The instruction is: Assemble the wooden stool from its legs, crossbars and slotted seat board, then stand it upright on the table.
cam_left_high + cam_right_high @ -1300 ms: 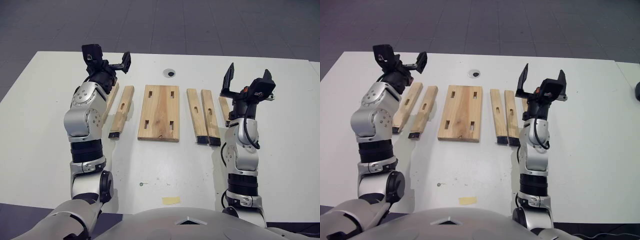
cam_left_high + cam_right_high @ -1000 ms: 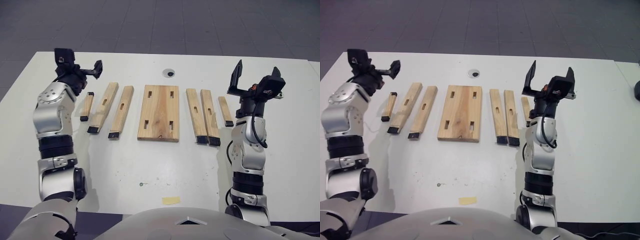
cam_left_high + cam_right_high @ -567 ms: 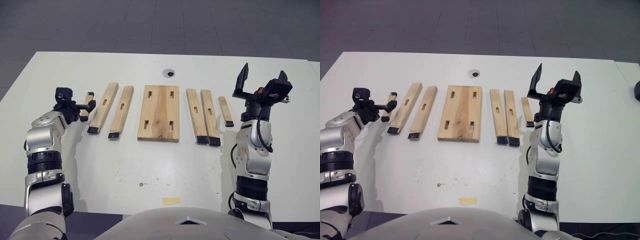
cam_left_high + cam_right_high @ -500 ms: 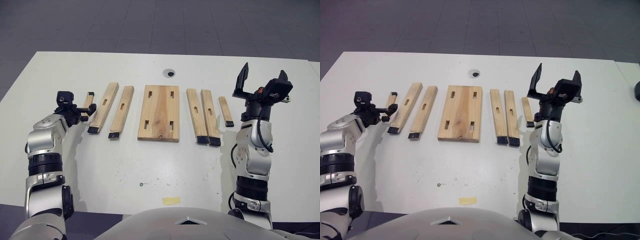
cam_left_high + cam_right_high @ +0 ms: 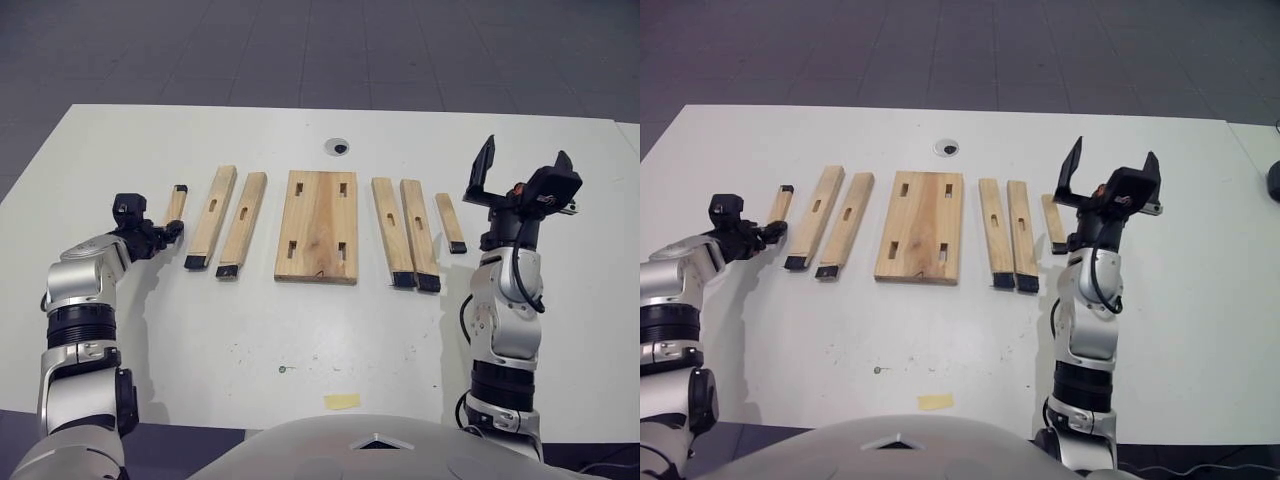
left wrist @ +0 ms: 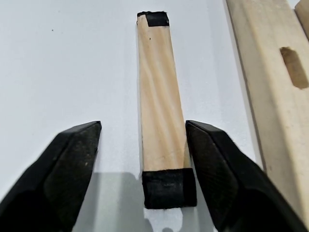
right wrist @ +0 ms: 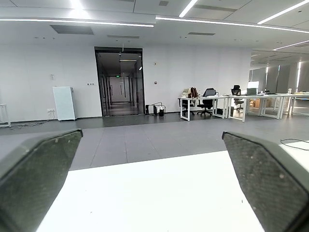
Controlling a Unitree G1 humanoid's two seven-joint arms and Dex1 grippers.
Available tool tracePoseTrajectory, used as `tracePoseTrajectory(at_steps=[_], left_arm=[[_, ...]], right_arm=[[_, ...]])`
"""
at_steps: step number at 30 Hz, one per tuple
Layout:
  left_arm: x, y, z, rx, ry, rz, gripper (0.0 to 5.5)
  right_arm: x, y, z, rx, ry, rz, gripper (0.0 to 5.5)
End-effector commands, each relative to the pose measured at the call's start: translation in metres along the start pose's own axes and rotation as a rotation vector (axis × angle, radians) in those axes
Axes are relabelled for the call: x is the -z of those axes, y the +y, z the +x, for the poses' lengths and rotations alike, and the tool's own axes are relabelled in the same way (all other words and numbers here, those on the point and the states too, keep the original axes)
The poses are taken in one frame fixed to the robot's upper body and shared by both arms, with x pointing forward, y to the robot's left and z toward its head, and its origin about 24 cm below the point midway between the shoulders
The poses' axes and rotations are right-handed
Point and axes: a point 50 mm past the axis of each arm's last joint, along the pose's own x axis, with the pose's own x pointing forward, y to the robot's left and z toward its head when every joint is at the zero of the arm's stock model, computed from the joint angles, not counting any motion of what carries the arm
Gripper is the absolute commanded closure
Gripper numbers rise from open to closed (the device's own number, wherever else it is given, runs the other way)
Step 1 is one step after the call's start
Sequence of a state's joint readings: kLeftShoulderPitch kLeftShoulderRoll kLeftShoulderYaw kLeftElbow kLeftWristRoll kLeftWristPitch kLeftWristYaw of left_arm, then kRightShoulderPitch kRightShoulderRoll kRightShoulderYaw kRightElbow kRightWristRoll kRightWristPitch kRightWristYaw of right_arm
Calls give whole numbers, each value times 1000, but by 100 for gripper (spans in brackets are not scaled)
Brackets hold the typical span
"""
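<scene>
At 9 o'clock the left end effector [image 6: 143, 130], fingers apart, straddles the near end of a short crossbar [image 5: 176, 204] on the counter [image 5: 300, 330]. At 3 o'clock the right end effector [image 5: 522, 165] is raised, fingers apart. Centre, the seat board [image 5: 318, 225] lies flat.

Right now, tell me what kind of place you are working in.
Probably an open-plan office or lab: a white table carrying the slotted seat board, grey floor tiles beyond it, and, in the right wrist view, desks with office chairs, a doorway and ceiling strip lights.
</scene>
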State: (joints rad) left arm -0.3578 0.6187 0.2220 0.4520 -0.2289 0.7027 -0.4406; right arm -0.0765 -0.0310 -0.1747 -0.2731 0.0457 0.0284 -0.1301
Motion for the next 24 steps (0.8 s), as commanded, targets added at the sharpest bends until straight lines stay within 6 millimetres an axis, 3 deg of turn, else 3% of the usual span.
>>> tracePoseTrajectory(at_steps=[1, 9, 11, 13, 15, 18, 20, 22, 24], left_arm=[[48, -3, 2, 26, 234, -25, 289], [52, -4, 1, 44, 259, 53, 418], [47, -5, 2, 52, 217, 47, 421], [26, -6, 4, 4, 86, 71, 421], [-15, -11, 4, -81, -125, 139, 421], [-82, -40, -9, -114, -474, 253, 421], [-112, -77, -24, 22, -662, 364, 421], [-116, -122, -36, 294, -748, 567, 421], [-109, -155, -45, 520, -776, 658, 421]], right_arm=[[-2, 1, -4, 7, 0, -2, 10], [3, 4, -7, 3, 16, 2, 10], [5, 5, -7, 1, 22, 6, 10], [7, 6, -6, -11, 35, 14, 10], [13, 10, -4, -67, 93, 20, 10], [16, 16, 4, -165, 164, 137, 10], [-3, 27, 11, -305, 134, 365, 10], [-29, 43, 12, -500, 84, 634, 10], [-46, 56, 9, -674, 71, 835, 10]])
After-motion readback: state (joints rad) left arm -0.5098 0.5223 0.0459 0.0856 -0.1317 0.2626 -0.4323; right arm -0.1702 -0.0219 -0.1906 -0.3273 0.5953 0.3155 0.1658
